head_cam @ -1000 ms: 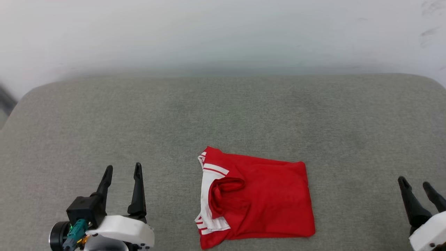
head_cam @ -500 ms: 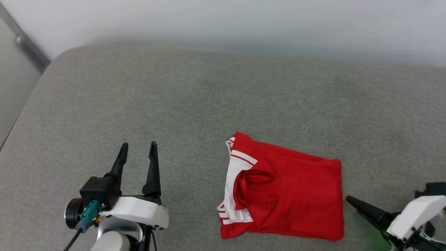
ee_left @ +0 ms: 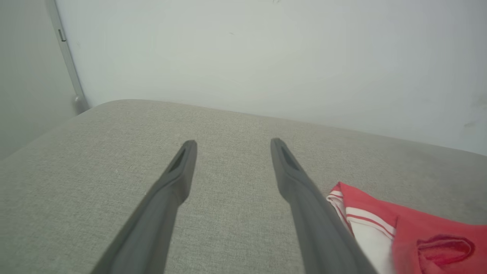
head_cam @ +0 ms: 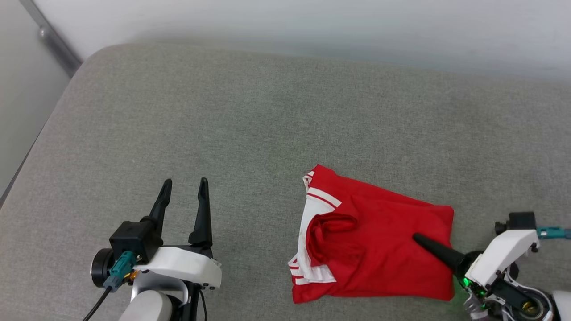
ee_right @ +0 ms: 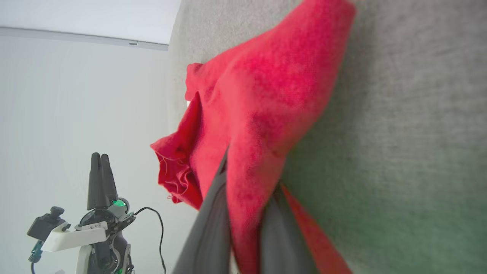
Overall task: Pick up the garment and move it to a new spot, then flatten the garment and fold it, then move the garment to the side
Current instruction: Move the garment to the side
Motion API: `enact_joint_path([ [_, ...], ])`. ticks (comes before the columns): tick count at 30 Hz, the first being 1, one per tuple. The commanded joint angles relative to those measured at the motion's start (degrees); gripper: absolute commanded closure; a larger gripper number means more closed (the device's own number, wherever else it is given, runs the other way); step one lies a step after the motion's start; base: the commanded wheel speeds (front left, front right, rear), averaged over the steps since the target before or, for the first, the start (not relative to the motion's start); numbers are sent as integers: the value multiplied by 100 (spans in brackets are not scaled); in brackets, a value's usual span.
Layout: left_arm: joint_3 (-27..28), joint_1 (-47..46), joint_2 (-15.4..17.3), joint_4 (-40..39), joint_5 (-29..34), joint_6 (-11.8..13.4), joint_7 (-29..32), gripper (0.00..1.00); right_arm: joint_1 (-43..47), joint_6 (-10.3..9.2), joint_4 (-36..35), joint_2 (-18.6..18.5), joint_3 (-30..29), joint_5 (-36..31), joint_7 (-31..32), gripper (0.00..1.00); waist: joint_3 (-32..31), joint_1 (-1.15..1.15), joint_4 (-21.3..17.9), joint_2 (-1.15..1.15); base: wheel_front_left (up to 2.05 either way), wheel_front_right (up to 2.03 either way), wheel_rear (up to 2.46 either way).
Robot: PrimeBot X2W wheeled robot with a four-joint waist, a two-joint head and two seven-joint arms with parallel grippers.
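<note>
The garment (head_cam: pixel 379 249) lies folded into a rough rectangle on the grey cushion (head_cam: pixel 267 111), red side up, with a white sleeve and striped trim along its left edge; no lettering shows. My right gripper (head_cam: pixel 419 238) reaches in sideways from the right, one dark finger (head_cam: pixel 435 252) lying on top of the cloth and the other hidden beneath. In the right wrist view the garment (ee_right: pixel 266 87) is pinched between the two fingers (ee_right: pixel 213 228), which stand close together. Over bare cushion to the garment's left, my left gripper (head_cam: pixel 185 181) is open and holds nothing. The left wrist view shows that gripper (ee_left: pixel 233 142) with the garment (ee_left: pixel 418 236) at its lower right.
The cushion's rounded left edge (head_cam: pixel 44 133) drops off beside a pale wall with a metal strip (head_cam: pixel 53 40). A white wall (head_cam: pixel 312 22) runs along the cushion's far side. Bare cushion stretches behind and to the left of the garment.
The camera has shifted. My right gripper has turned sideways, moved left onto the garment's right edge and shut on it. The left gripper stays open over the cushion.
</note>
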Motion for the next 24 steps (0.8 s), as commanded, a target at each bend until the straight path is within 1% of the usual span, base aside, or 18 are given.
enact_joint_path([
  [1,33,46,-35,11,40,-25,-25,0,1,0,-147,-177,117,-126,-114,100,-52,0,-31,0,0,0,0],
  [3,75,106,-42,17,68,-31,-25,0,72,0,-316,-311,348,-340,-253,100,-132,0,-89,0,0,0,0],
  [5,110,136,-35,6,84,-41,-25,0,104,0,-487,-562,600,-739,-391,100,-197,0,-174,0,0,0,0],
  [8,166,238,-4,-47,123,-42,-25,0,82,0,-722,-823,967,-1277,-489,100,-285,0,-391,0,0,0,0],
  [9,166,238,-4,-47,123,-42,-25,0,82,0,-722,-823,967,-1277,-489,100,-285,0,-391,0,0,0,0],
  [10,173,277,11,-75,125,-45,-22,0,24,-1,-861,-1032,1142,-1675,-484,100,-323,0,-573,0,0,0,0],
  [14,204,345,52,-147,161,-13,-20,0,-142,-1,-1020,-1322,1414,-2390,-321,100,-362,0,-1086,0,0,0,0],
  [15,204,345,52,-147,161,-13,-20,0,-142,-1,-1020,-1322,1414,-2390,-321,100,-362,0,-1086,0,0,0,0],
  [20,200,310,83,-261,214,11,-17,0,-380,-1,-959,-1441,1591,-2783,-127,100,-319,0,-1852,0,0,0,0],
  [24,192,172,156,-398,278,15,23,0,-738,-1,-741,-1516,1739,-3012,-303,100,-118,0,-2438,0,0,0,0],
])
